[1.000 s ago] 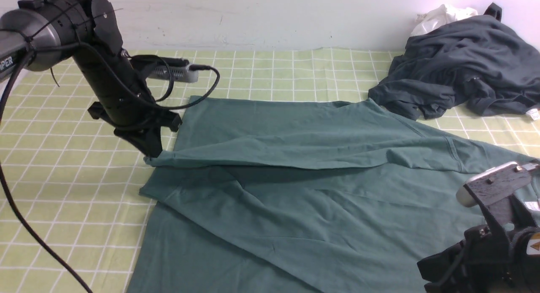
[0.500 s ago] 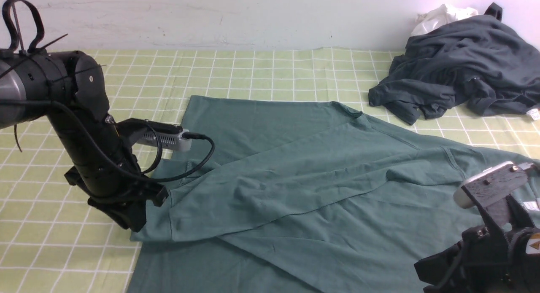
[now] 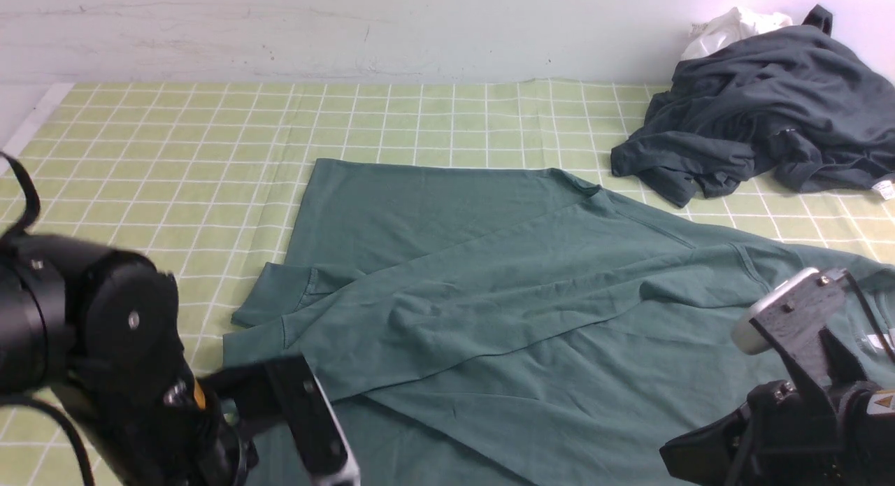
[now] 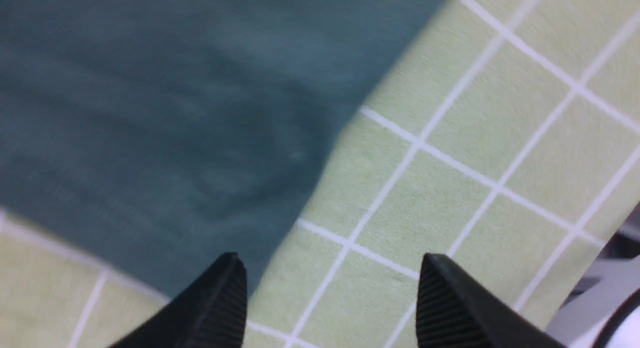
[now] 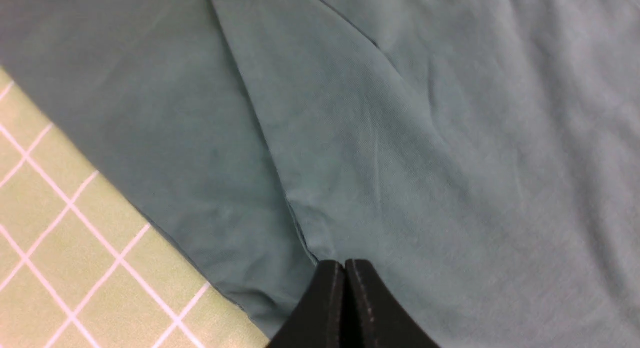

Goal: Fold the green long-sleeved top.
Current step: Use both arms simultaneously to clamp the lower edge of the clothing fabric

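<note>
The green long-sleeved top (image 3: 531, 346) lies spread over the middle of the table. One sleeve (image 3: 447, 297) lies slantwise across its body, with the cuff end (image 3: 280, 297) at the left edge. My left gripper (image 4: 330, 268) is open and empty, above the edge of the top (image 4: 150, 112) and the tablecloth. Its arm (image 3: 105, 374) is at the near left. My right gripper (image 5: 345, 265) is shut, with nothing seen between the jaws, just above the top's fabric (image 5: 400, 112). Its arm (image 3: 804, 402) is at the near right.
A dark charcoal-grey garment (image 3: 762, 108) is heaped at the far right with a small white cloth (image 3: 734, 24) behind it, against the wall. A light green checked tablecloth (image 3: 175, 136) covers the table.
My left gripper carried the sleeve down and toward the near side, let it go and drew back to the near left. The sleeve now lies flat. The right arm barely moved.
</note>
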Motion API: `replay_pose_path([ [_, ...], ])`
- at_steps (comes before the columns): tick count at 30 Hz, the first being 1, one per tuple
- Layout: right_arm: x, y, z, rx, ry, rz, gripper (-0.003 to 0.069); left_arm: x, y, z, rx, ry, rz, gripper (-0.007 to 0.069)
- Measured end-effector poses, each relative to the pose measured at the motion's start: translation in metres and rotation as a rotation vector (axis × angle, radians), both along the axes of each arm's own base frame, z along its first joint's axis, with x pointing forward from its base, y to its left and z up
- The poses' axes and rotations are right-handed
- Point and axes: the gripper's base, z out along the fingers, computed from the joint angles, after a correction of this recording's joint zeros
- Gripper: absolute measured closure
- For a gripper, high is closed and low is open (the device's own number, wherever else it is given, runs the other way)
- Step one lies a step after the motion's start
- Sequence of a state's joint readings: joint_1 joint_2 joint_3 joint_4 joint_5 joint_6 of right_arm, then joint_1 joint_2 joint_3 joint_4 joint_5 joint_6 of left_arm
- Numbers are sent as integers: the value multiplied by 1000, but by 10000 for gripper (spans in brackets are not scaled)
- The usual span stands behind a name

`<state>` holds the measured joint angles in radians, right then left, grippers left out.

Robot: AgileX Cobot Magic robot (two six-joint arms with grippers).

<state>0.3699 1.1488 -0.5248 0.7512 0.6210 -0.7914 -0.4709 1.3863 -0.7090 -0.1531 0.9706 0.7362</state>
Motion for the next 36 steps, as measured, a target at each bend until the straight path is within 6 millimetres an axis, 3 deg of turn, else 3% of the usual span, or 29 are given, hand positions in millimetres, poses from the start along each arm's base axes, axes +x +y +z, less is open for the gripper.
replay_pose_path([
  [3, -1, 1, 0, 3, -2, 16, 675, -7, 0, -22, 8, -88, -161, 205],
  [6, -1, 2, 1, 7, -6, 34, 675, -3, 3, -39, 29, -154, -189, 249],
  [14, -2, 3, 1, 14, -6, 60, 675, 2, 0, -48, 39, -167, -138, 459],
  [17, -3, 3, 1, 13, -1, 70, 675, 4, -1, -42, 43, -163, -141, 566],
  [21, -5, 5, 12, 17, -44, 132, 675, 6, -2, -17, 33, -182, -112, 620],
  [23, -3, 7, 37, 22, -162, 195, 675, 8, -2, 7, 10, -228, -72, 622],
  [24, -3, 7, 39, 22, -172, 198, 675, 8, -2, 9, 8, -233, -69, 622],
  [25, 0, 8, 57, 21, -257, 214, 675, 8, -2, 18, -9, -262, -42, 622],
  [29, 7, 5, 79, -60, -386, 253, 645, 9, -3, 22, -27, -278, 34, 624],
  [31, 10, -1, 74, -204, -417, 320, 579, 11, -4, 20, -35, -282, 79, 625],
  [36, 12, -18, 33, -516, -292, 478, 414, 13, -5, 16, -34, -267, 125, 625],
])
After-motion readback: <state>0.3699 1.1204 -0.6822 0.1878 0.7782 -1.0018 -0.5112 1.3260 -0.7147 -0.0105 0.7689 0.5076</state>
